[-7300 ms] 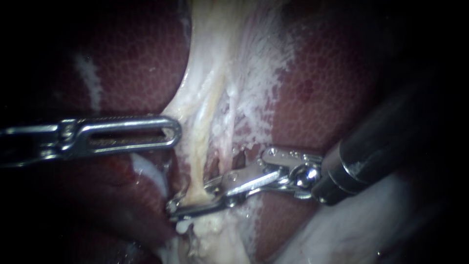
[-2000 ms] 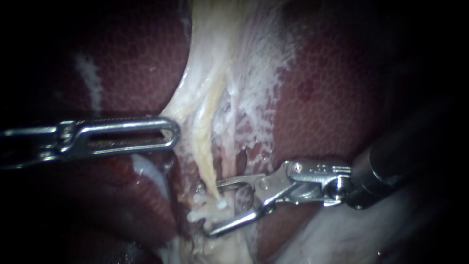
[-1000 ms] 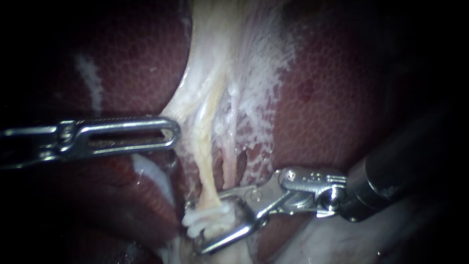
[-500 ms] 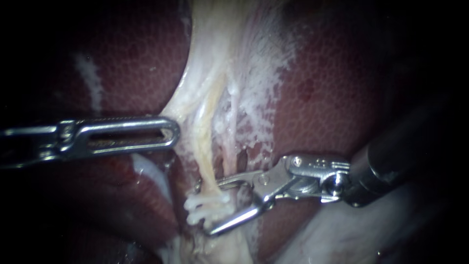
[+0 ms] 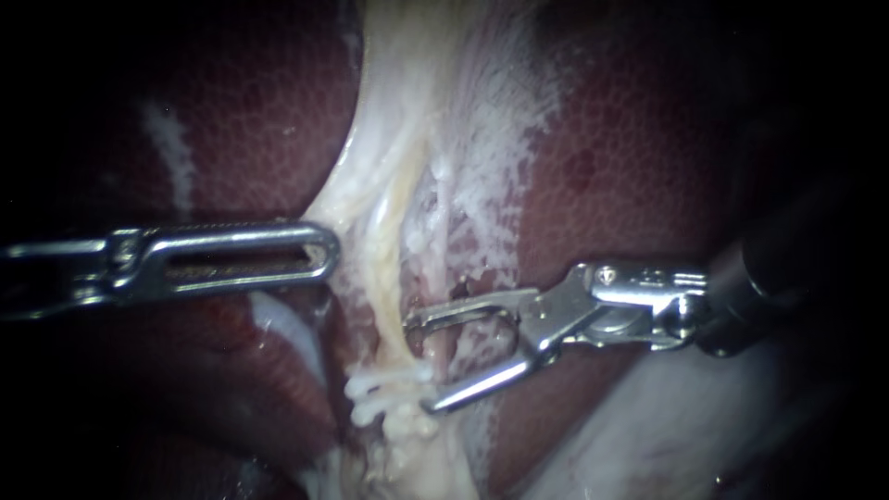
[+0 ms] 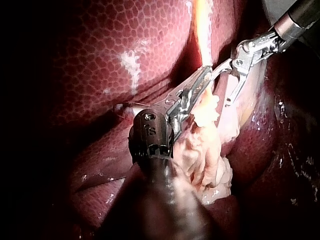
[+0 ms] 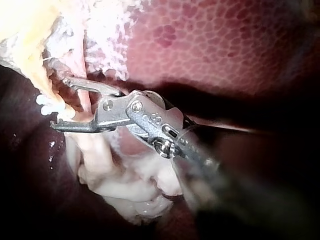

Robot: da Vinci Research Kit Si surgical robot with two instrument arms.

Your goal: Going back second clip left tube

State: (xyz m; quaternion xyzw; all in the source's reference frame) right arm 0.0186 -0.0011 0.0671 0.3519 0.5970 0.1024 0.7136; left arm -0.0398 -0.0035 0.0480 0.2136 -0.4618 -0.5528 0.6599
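Right instrument (image 5: 421,363), lower middle: jaws spread wide, gripping nothing, just right of white clip (image 5: 389,391) on left tube (image 5: 387,306). Looks seated. Pulling out toward right edge mostly left to do, probably.

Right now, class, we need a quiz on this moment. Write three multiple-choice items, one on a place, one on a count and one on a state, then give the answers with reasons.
1. Where does the white clip sit?
A. On the yellowish tube, beside the right instrument.
B. On an instrument's shaft.
C. Loose, off the tissue.

2. How many instruments show in the endoscope view?
A. One.
B. Two.
C. Three.

3. How do the right instrument's jaws stand?
A. Open.
B. Shut together.
C. Shut on the clip.

Answers:
1 A: the clip crosses the tube close by the jaw tips.
2 B: the left instrument and the right one both show.
3 A: a clear gap shows and nothing is gripped.
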